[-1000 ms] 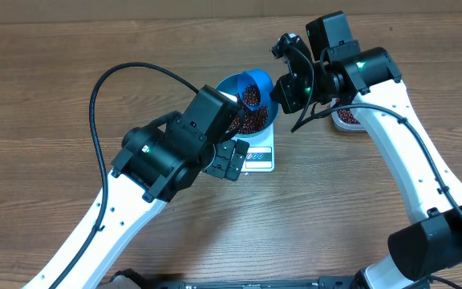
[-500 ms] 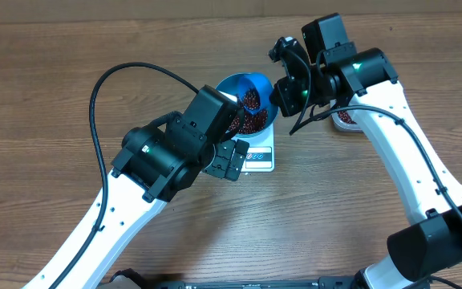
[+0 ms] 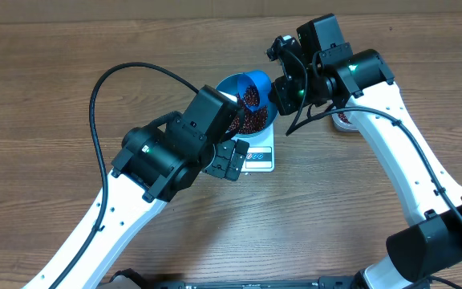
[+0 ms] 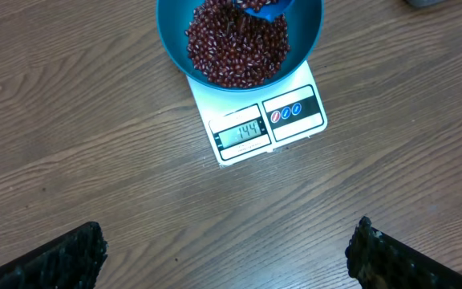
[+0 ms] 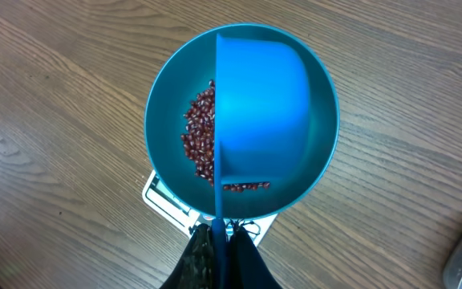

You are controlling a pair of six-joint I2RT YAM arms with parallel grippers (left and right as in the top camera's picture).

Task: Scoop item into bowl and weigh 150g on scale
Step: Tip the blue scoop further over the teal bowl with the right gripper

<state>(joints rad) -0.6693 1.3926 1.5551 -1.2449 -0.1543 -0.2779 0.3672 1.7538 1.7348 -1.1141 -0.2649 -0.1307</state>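
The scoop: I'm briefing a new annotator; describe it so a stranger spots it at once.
On the wooden table sits a white scale, carrying a deep teal bowl of red-brown beans. Tilted over that bowl is the scoop: smaller, brighter blue, and the only one with a handle.

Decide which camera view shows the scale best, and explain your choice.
The left wrist view: the scale shows its readable display and buttons. Overhead, the left arm covers part of it. In the right wrist view only corners peek from under the bowl.
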